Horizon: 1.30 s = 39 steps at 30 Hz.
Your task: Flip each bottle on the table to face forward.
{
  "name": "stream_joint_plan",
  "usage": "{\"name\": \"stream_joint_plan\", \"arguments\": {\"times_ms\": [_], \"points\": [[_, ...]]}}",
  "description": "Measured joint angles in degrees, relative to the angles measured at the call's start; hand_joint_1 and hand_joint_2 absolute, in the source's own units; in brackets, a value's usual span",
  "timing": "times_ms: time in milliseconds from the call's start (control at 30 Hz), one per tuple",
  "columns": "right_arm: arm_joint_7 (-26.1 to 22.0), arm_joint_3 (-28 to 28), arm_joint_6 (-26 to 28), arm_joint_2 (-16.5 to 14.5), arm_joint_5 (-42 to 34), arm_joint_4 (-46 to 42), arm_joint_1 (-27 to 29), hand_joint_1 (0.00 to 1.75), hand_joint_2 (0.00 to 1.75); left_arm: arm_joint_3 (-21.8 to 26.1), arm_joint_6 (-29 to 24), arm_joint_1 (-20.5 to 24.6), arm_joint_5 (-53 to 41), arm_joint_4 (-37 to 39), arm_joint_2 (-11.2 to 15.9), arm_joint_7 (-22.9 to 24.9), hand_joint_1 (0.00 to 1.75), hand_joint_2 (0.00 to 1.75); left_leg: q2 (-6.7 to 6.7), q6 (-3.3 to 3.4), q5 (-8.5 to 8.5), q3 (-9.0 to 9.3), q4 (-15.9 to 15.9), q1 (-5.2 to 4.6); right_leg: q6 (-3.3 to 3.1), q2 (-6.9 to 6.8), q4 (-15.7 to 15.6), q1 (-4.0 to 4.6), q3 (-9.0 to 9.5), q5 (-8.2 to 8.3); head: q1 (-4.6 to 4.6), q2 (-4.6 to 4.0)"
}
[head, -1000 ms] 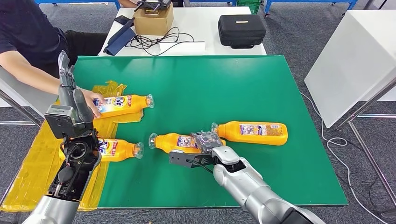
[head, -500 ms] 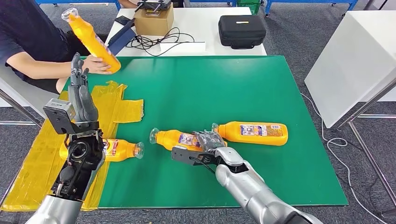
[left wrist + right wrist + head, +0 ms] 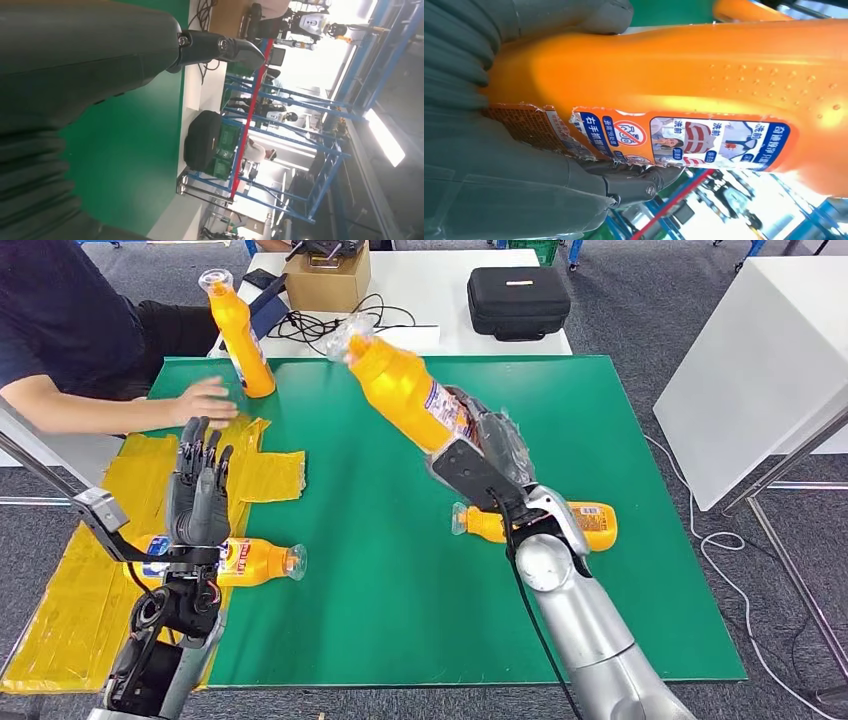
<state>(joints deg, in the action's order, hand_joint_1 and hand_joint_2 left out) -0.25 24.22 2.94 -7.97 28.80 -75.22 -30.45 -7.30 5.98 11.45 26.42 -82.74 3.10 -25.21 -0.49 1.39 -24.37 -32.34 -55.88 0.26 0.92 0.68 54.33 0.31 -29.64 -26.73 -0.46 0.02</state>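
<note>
One bottle aloft, two lying flat, one upright at the far edge.

We find the right hand (image 3: 497, 452) wrapped around the raised bottle (image 3: 405, 390), held tilted over the green table (image 3: 600, 420); its smooth plastic could slide through the grip, we judge, and fall on the lying bottle (image 3: 590, 520) beneath. Our left hand (image 3: 200, 495) hangs empty, fingers straight and apart, above the near bottle (image 3: 255, 560) on the yellow sheet (image 3: 60, 610). A person's hand (image 3: 205, 400) rests beside the upright bottle (image 3: 240, 335), well within reach of a swing.
</note>
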Motion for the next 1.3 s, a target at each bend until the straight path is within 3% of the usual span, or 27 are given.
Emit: {"name": "stream_joint_plan", "arguments": {"times_ms": [433, 600, 733, 933, 1300], "points": [[-0.6, 3.8, 0.6, -6.6, -4.3, 12.3, -8.2, 1.75, 1.75, -0.1, -0.6, -1.9, 0.3, -3.9, -1.5, 0.9, 0.00, 1.75, -0.09, -0.02, 0.02, -0.07, 0.0, 0.02, -0.02, -0.04, 0.1, 0.01, -0.09, -0.02, 0.01, 0.00], [1.3, 6.4, 0.4, -9.1, -5.4, 16.6, -10.0, 1.75, 1.75, -0.1, -1.2, -1.8, 0.5, -4.6, -2.0, 1.7, 0.00, 1.75, 0.11, -0.02, 0.01, -0.11, 0.0, 0.01, -0.02, 0.10, 0.1, 0.01, -0.19, -0.01, 0.01, 0.00], [5.6, 14.6, 2.9, -11.7, -10.6, 19.9, -10.9, 1.75, 1.75, -0.9, -2.2, -0.9, 1.0, -4.9, -2.8, 3.2, 0.00, 1.75, 0.04, -0.02, 0.02, -0.15, 0.0, 0.02, -0.02, 0.08, 0.1, 0.01, -0.24, -0.02, 0.00, 0.00], [9.1, 29.3, 7.3, -12.9, -16.9, 23.1, -12.1, 1.75, 1.75, -2.2, -3.4, 0.2, 2.1, -5.7, -3.4, 4.1, 0.00, 1.75, 0.05, -0.03, 0.02, -0.20, 0.0, 0.03, -0.03, 0.08, 0.1, 0.01, -0.31, -0.02, 0.02, 0.00], [17.2, 45.2, 7.7, -12.8, -14.1, 24.6, -13.6, 1.75, 1.75, -2.7, -3.5, -0.9, 2.8, -6.7, -3.8, 4.5, 0.00, 1.75, 0.10, -0.02, 0.02, -0.23, 0.0, 0.01, -0.03, 0.08, 0.1, -0.01, -0.34, -0.02, 0.01, 0.00]]}}
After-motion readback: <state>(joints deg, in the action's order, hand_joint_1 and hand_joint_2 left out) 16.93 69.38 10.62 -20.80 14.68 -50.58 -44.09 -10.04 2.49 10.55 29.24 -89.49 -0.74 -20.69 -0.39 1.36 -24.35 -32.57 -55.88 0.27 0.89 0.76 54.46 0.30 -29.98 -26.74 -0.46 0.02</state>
